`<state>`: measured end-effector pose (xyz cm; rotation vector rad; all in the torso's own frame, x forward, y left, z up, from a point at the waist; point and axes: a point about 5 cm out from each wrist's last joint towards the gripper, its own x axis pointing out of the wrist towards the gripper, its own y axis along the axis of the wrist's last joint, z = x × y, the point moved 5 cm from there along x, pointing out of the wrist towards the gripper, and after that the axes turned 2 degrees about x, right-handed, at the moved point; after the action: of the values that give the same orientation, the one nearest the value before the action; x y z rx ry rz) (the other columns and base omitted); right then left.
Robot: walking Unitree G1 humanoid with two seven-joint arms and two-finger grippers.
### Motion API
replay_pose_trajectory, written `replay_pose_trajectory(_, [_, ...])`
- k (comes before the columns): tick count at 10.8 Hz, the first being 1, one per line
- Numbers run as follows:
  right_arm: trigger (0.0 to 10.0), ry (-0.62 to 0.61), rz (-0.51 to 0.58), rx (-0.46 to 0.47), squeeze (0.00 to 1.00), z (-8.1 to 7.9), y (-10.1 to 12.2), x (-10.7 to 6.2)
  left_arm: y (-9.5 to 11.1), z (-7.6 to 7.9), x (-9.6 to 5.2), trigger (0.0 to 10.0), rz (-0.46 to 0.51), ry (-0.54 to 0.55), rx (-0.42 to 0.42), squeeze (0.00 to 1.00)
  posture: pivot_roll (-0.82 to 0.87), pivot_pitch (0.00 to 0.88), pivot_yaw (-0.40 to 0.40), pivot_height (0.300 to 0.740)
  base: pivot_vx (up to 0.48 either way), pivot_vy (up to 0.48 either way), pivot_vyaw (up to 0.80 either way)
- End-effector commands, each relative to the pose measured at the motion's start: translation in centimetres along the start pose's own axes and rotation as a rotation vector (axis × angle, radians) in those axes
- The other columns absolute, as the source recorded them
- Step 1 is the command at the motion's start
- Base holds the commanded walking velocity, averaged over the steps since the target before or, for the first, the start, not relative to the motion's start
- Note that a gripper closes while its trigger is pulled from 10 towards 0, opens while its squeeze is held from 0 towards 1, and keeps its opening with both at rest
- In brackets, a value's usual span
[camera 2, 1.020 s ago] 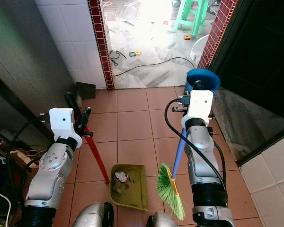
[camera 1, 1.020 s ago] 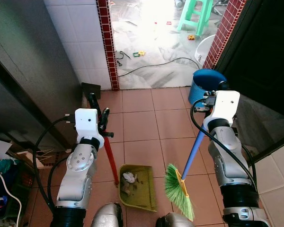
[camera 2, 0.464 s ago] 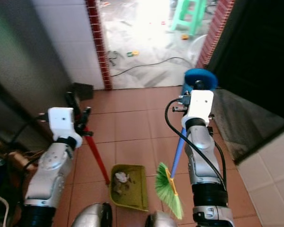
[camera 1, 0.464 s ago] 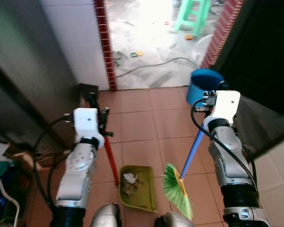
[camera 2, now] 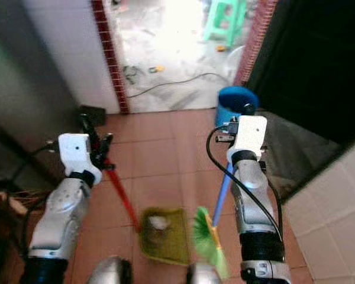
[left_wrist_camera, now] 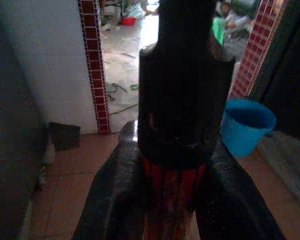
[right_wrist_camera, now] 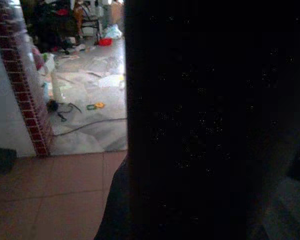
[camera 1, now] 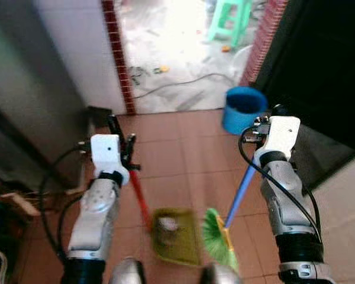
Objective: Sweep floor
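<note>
Your left gripper was clamped on the red handle of the dustpan, near the handle's upper end. In the left wrist view both black fingers pressed against the red shaft from either side, below its black end cap. The handle slanted down from your gripper to the olive-green pan, which rested on the terracotta tile floor close in front of your feet. A pale scrap of debris lay inside the pan.

Your right gripper was at the upper part of the broom's blue handle. Whether its fingers were apart or closed on the handle could not be told; the right wrist view was largely covered by a dark shape close to the lens. The blue handle ran down to the green broom head, which sat on the tiles just beside the pan, on its right side.

A blue bucket stood on the tiles beyond your right gripper, near the red brick doorpost. A second brick-trimmed post edged the white wall on the left. Past the doorway lay a bright grey floor crossed by a dark cable, with a green stool farther back. Both head views were blurred.
</note>
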<state>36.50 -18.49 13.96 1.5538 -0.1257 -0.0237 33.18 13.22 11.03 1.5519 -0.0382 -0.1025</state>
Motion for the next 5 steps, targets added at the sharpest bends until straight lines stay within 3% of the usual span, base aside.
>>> replay_pose_trajectory(1, [10.0,-0.025,0.015,-0.014,0.0,0.78,0.46,0.13,1.38,0.67,0.09,10.0,0.051,-0.021,-0.01,0.0,-0.04,0.073,0.009,0.74,0.0,-0.368,0.0])
replay_pose_trajectory(3, [10.0,-0.024,0.016,-0.015,0.0,0.62,0.56,0.25,1.33,0.39,0.13,10.0,0.048,-0.013,-0.008,0.0,-0.04,0.075,0.007,0.74,0.0,-0.354,0.0])
replay_pose_trajectory(5, [10.0,-0.023,0.019,-0.014,0.0,0.61,0.73,0.38,1.88,-0.19,0.5,10.0,0.058,0.025,-0.014,0.0,-0.03,0.081,-0.005,0.74,0.0,0.0,0.0])
